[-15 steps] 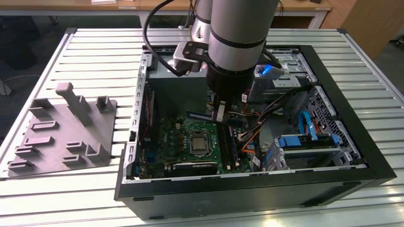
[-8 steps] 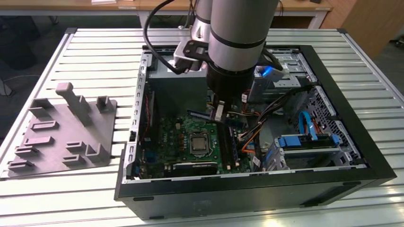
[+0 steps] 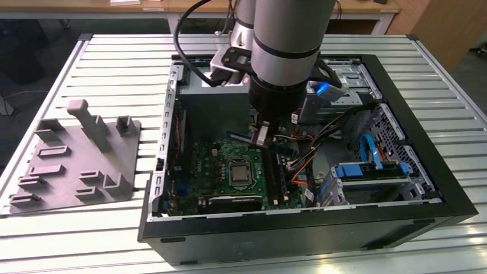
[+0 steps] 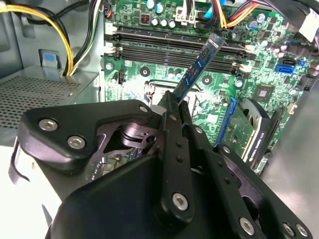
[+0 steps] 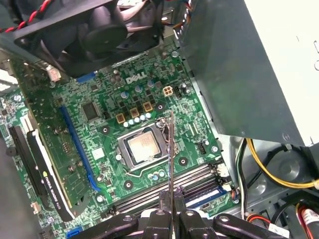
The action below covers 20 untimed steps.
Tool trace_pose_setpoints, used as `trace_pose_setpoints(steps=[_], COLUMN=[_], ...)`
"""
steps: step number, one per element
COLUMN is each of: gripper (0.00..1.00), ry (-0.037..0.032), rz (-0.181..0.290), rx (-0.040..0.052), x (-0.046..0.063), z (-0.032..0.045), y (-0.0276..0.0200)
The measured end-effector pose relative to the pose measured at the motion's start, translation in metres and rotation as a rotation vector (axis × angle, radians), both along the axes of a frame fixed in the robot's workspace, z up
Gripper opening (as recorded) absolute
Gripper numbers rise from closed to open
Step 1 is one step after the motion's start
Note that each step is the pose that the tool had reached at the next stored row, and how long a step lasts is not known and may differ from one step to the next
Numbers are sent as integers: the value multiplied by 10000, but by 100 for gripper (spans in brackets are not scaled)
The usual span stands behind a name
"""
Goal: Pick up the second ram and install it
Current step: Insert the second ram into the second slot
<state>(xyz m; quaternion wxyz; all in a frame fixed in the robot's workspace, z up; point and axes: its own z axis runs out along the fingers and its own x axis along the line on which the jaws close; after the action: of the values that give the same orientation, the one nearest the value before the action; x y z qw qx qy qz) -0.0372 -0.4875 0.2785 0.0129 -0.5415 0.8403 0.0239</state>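
Underneath, a pale slatted table (image 3: 114, 63) fills the scene, with a wooden worktop (image 3: 76, 7) beyond its far edge. A grey tray (image 3: 76, 165) of moulded blocks lies near the table's edge at the exterior view's left. Beside it, over the table's middle, an open black case (image 3: 304, 228) lies on its side. The arm (image 3: 285, 51) comes down into the case from above. Inside lies a green board (image 3: 220, 171) with a square socket (image 5: 142, 149) and long dark slots (image 4: 169, 47). Yellow cables (image 4: 50, 20) loop along one case wall, and a card (image 5: 45, 164) stands on edge in the board. The gripper (image 4: 174, 99) is clamped around the middle of the ram (image 4: 199, 64). The ram juts out tilted over the socket and slots and is seated in none of them.
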Motion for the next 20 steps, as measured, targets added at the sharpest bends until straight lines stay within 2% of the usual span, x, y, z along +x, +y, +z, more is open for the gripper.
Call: trace_pose_setpoints(steps=[20], gripper=[14], ry=[0], rz=[-1597], rx=[1], x=[0], z=[-8], y=[0])
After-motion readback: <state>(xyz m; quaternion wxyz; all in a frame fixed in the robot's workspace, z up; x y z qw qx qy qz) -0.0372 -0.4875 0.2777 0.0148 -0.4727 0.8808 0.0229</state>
